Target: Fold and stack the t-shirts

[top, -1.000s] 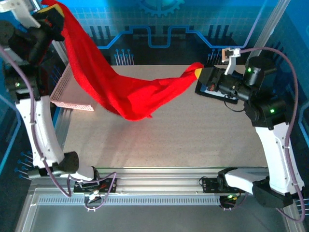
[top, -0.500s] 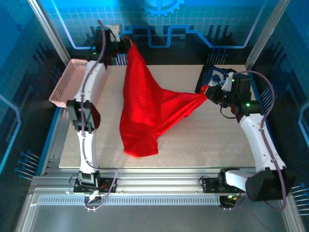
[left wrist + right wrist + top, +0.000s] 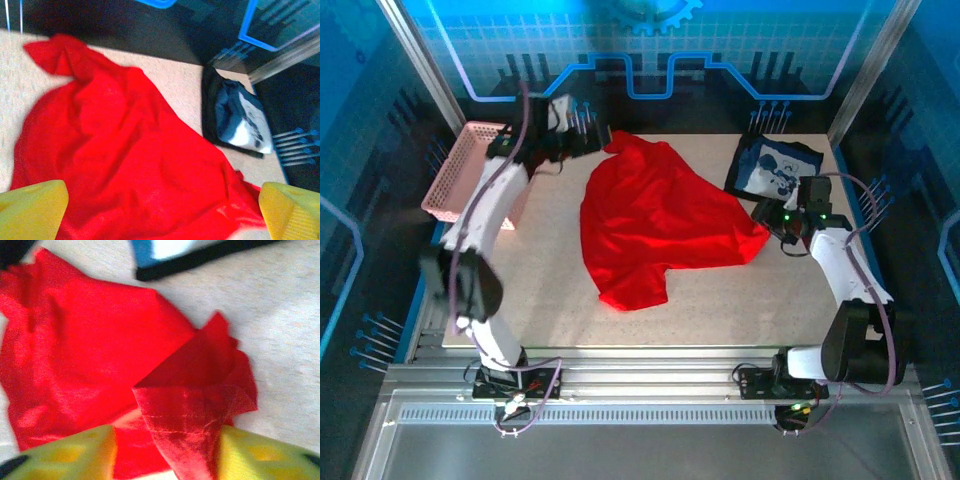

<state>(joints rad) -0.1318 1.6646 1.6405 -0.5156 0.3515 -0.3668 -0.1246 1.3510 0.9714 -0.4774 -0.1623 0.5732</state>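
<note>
My left fingers (image 3: 30, 207) stand wide apart and hold nothing, with the red t-shirt (image 3: 125, 150) spread on the tabletop (image 3: 720, 300) ahead of them. My right fingers (image 3: 250, 455) are parted, the shirt's crumpled corner lying between them and the navy t-shirt (image 3: 240, 122) beyond.

The red t-shirt (image 3: 660, 220) is lying rumpled and unfolded across the middle of the table (image 3: 740, 300), one corner reaching toward the far edge; the navy t-shirt (image 3: 777, 170) is sitting folded in the far right corner, its white-and-black graphic facing up.
</note>
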